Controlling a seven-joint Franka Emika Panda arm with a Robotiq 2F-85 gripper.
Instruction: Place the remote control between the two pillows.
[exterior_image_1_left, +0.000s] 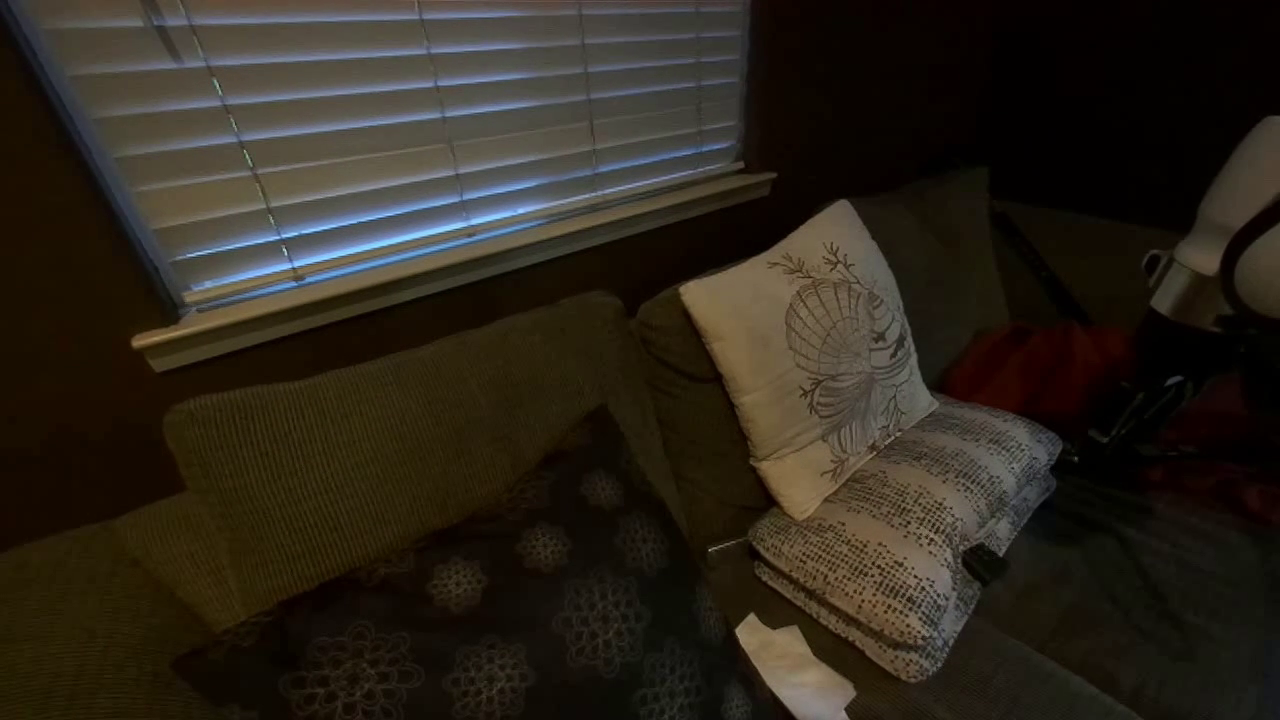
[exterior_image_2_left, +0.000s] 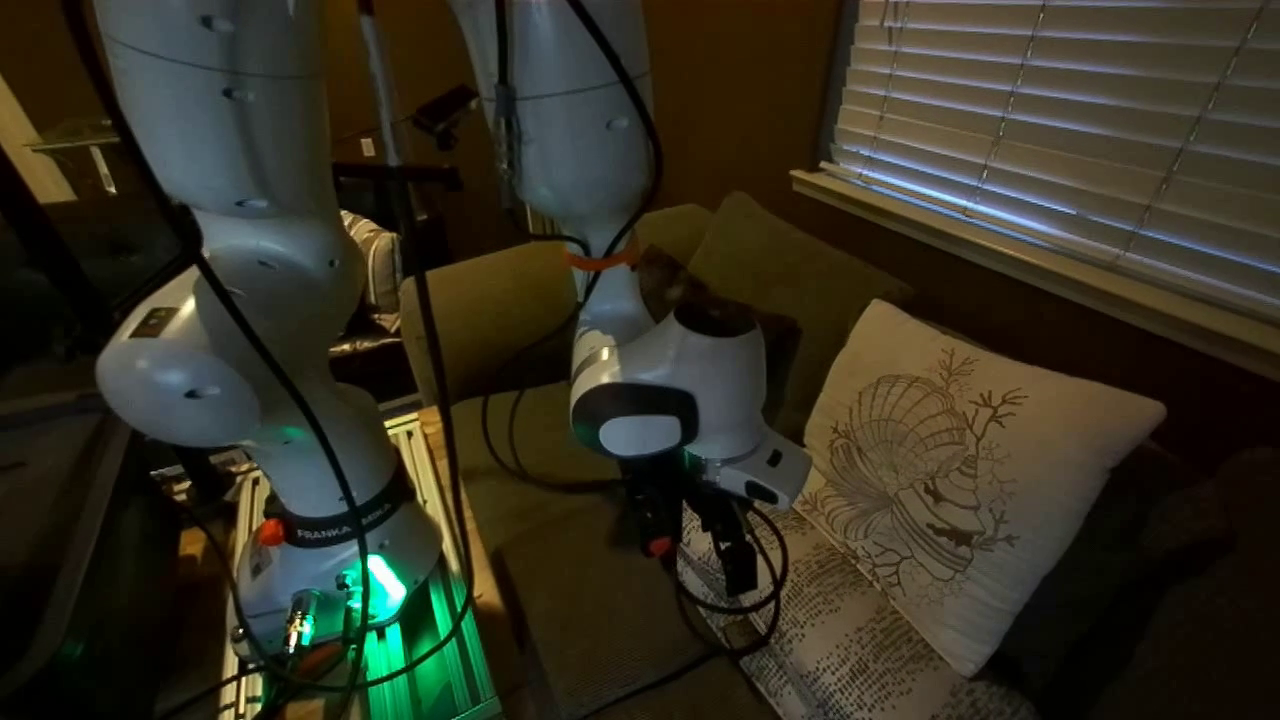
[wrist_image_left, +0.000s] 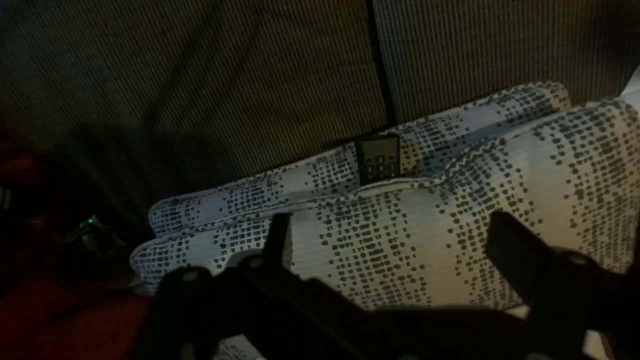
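Observation:
The remote control (wrist_image_left: 378, 157) shows as a small black bar with buttons, one end sticking out between two layers of the whitish speckled pillow (wrist_image_left: 370, 245); the rest is covered by the upper layer. It also shows at the pillow's edge in an exterior view (exterior_image_1_left: 985, 563). I cannot tell if the layers are one folded pillow or two. The cream shell pillow (exterior_image_1_left: 840, 350) leans tilted on the sofa back, its lower edge on the speckled one. My gripper (wrist_image_left: 390, 225) is open, its fingers wide apart and empty above the speckled pillow, apart from the remote; it also shows in an exterior view (exterior_image_2_left: 700, 565).
A navy patterned cushion (exterior_image_1_left: 480, 620) lies on the sofa, with a white paper (exterior_image_1_left: 795, 665) near it. Black cable loops (exterior_image_2_left: 780, 590) hang around the gripper. Red cloth (exterior_image_1_left: 1040, 375) lies behind the pillows. The sofa back (exterior_image_1_left: 400, 450) stands below the window sill (exterior_image_1_left: 450, 265).

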